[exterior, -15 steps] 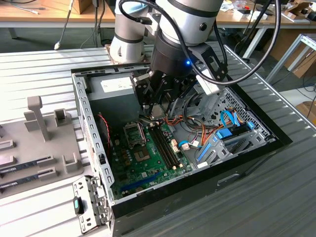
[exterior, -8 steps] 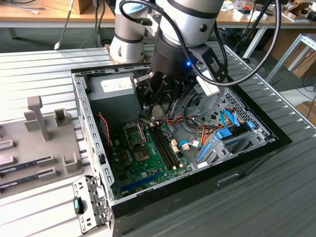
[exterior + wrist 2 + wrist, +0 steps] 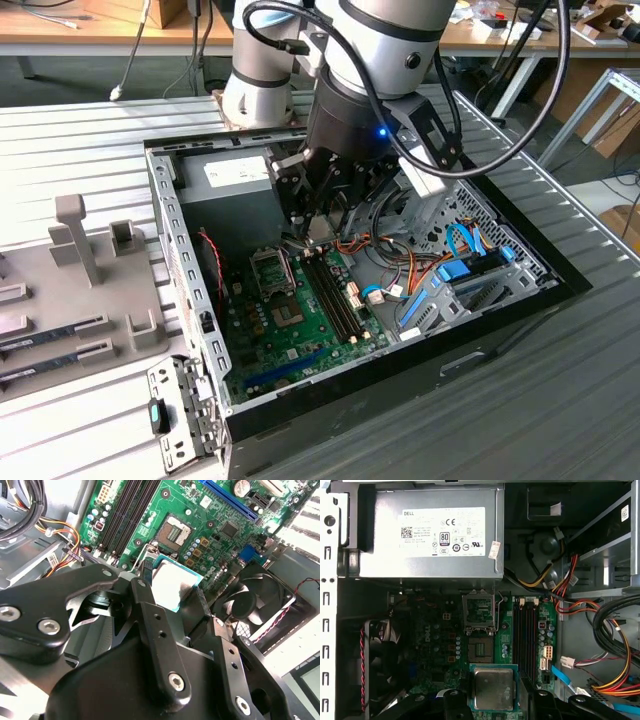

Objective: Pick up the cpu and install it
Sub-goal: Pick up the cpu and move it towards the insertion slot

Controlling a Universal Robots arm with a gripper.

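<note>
Count of what was there: nearly all singles.
There was one cpu (image 3: 493, 689), one gripper (image 3: 172, 586) with two fingers (image 3: 150, 610), one computer case (image 3: 165, 210), one motherboard (image 3: 440, 640), one power supply (image 3: 430, 540), one fan (image 3: 255, 595), one socket (image 3: 480, 611) and one dark chipset chip (image 3: 481, 650).

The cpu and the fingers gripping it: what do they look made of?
The cpu: a dull silver-grey metal top, judging by its soft brushed sheen, on a thin green rim that looks like circuit board. The fingers of the gripper: matte black with small round holes; coated metal or hard plastic, I cannot tell which.
</note>
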